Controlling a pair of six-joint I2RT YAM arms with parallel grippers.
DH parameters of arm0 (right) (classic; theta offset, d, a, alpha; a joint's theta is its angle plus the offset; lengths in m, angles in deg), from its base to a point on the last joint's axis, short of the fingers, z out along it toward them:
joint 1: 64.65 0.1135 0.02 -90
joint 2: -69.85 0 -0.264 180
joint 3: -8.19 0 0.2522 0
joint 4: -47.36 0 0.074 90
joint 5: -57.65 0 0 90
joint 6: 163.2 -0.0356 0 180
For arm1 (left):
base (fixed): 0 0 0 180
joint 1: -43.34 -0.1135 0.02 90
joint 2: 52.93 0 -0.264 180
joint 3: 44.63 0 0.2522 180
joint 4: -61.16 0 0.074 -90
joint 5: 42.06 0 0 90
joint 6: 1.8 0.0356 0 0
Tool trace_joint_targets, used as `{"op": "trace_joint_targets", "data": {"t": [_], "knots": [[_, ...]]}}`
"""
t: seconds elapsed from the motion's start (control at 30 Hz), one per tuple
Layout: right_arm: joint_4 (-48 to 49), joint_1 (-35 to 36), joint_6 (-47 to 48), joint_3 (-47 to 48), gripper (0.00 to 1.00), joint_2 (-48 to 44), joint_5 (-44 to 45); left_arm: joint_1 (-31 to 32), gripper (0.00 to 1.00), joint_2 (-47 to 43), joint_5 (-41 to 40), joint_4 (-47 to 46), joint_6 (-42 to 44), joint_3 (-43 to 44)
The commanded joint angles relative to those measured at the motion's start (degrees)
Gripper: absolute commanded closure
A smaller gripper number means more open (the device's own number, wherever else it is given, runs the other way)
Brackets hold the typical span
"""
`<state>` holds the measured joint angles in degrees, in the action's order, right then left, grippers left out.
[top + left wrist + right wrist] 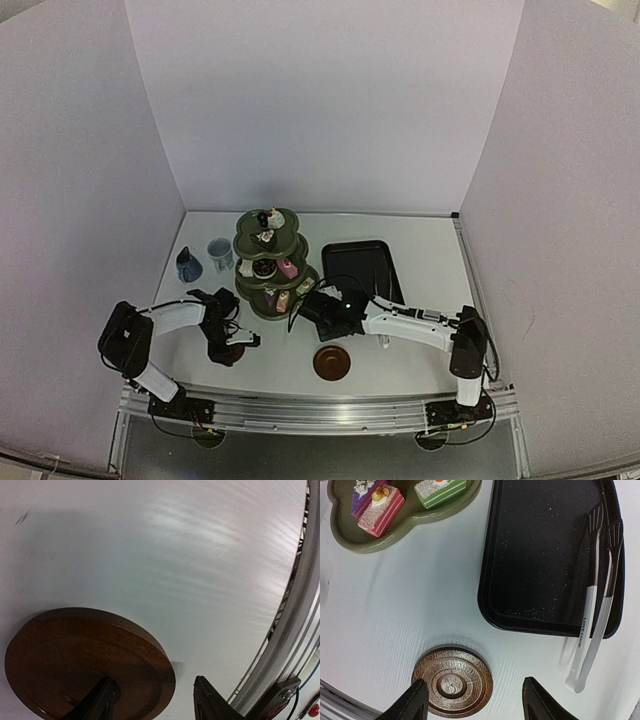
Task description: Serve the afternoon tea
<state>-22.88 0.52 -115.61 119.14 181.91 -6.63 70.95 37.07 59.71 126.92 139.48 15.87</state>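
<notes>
**Jaws at Both Saucers, Near Bench Edge**

Left gripper: the jaws straddle the rim of the left saucer, one finger over its face and one outside. Whether they clamp it cannot be told. Right gripper: jaws open and empty above the right saucer, lower centre of the top view. Farther back, the black tray carries the white tongs, their handles overhanging onto the bench. The three-tier stand holds the cakes at centre. The dark-blue cup and pale cup stand to its left.
</notes>
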Motion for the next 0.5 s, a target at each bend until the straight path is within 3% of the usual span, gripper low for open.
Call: {"op": "trace_joint_targets", "data": {"t": [0.0,0.23,0.47], "knots": [[-1.68,-0.12,-0.10,1.18,0.38,-4.46,3.18,11.62,0.45,0.26,5.20,-0.38,-1.01,0.50],[-2.44,-0.11,-0.89,0.57,0.38,-5.98,4.02,25.78,0.45,9.43,4.65,-5.45,-4.66,6.92],[-2.91,-0.11,-2.98,-1.98,0.38,-7.84,4.17,27.55,0.44,13.72,3.93,-7.99,-4.65,12.35]]}}
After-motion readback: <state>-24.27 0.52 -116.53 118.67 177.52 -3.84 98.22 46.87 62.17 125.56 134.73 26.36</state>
